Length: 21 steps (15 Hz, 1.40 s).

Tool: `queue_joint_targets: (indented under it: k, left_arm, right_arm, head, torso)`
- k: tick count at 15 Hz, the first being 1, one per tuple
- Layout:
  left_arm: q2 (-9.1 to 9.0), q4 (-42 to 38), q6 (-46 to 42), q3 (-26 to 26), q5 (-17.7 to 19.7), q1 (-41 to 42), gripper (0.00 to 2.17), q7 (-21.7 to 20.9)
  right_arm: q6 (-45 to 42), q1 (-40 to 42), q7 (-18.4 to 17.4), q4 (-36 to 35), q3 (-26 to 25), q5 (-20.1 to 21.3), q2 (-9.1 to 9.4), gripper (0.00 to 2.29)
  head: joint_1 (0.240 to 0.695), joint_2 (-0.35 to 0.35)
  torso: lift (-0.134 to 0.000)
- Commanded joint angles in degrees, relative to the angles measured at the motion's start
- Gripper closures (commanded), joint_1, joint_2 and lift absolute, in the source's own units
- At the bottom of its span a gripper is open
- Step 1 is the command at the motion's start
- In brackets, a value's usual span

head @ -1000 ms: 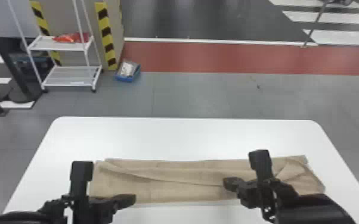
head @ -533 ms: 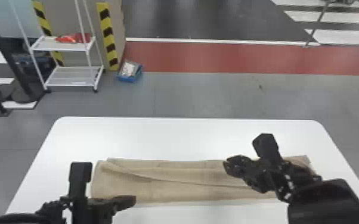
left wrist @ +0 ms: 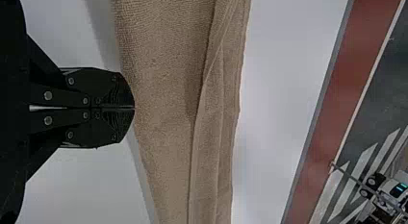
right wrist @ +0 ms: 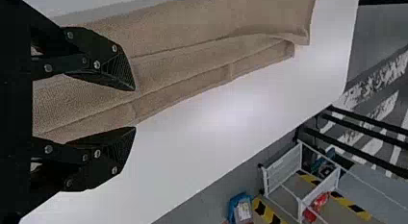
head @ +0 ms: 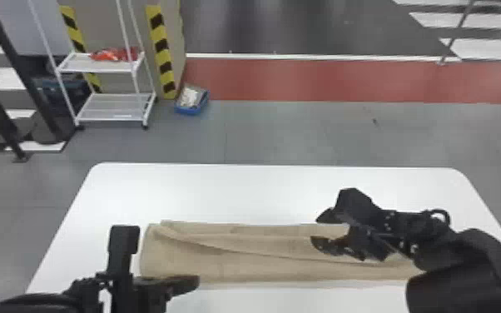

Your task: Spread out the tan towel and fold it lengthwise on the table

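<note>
Towel: the tan towel (head: 187, 260) lies in a long strip across my table (head: 220, 191), its top layer slanting, so likely needing straightening.
Right claw: my right claw (right wrist: 135, 108) has fingers apart astride the far edge, probably to pinch it.
Left claw: my left claw (left wrist: 133, 107) is together by the near edge, perhaps ready to steady it.

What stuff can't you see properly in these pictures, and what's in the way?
- The right end of the towel, head view: hidden behind the right arm.
- The near edge of the table, head view: cut off by the bottom edge.
- What the red thing on the white rack is, head view: too small to tell.
- The towel's two ends, left wrist view: cut off by the top and bottom edges.
</note>
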Motion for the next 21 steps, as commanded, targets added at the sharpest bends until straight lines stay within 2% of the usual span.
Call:
queue_joint_targets:
  k: [1, 4, 7, 8, 9, 14, 16, 21]
  left_arm:
    - [0.0, -0.4, 0.3, 0.0, 0.0, 0.0, 1.3, 0.0]
    - [0.0, -0.4, 0.3, 0.0, 0.0, 0.0, 1.3, 0.0]
    - [0.0, -0.4, 0.5, 0.0, 0.1, 0.0, 1.3, 0.0]
    - [0.0, -0.4, 0.3, 0.0, 0.1, 0.0, 1.3, 0.0]
    - [0.0, -0.4, 0.3, -0.1, 0.0, 0.0, 1.3, 0.0]
    - [-0.18, -0.4, 0.5, -0.3, -0.1, -0.1, 1.31, 0.0]
    - [-0.18, -0.4, 0.5, -0.3, -0.2, -0.3, 1.3, 0.3]
    - [-0.18, -0.3, 0.5, -0.2, -0.2, -0.5, 1.31, 0.1]
  right_arm:
    - [-5.9, -0.3, 0.6, 3.5, 1.7, 3.9, -0.28, 0.71]
    - [-8.5, -1.0, 0.0, 8.5, 3.4, 8.2, -0.28, 0.76]
    - [-8.5, -2.8, -1.2, 12.1, 3.7, 10.1, -0.28, 0.78]
    - [-8.0, -3.5, -1.4, 13.0, 3.7, 10.6, -0.19, 1.0]
    - [-7.6, -4.0, -1.8, 13.6, 3.6, 10.7, -0.19, 1.02]
    - [-4.6, -5.4, -2.2, 16.2, 4.6, 11.2, -0.01, 1.01]
    - [-3.4, -5.4, -2.3, 15.9, 5.1, 11.2, 0.08, 0.89]
    - [-2.0, -6.6, -2.7, 17.6, 5.1, 11.2, 0.16, 0.89]
  head:
    - [0.695, -0.001]
    - [0.695, 0.022]
    - [0.695, 0.027]
    - [0.695, 0.026]
    - [0.695, 0.022]
    - [0.695, 0.006]
    - [0.695, 0.005]
    - [0.695, 0.005]
  torso:
    - [0.0]
    - [0.0]
    - [0.0]
    - [0.0]
    - [0.0]
    - [0.0]
    - [0.0]
    - [0.0]
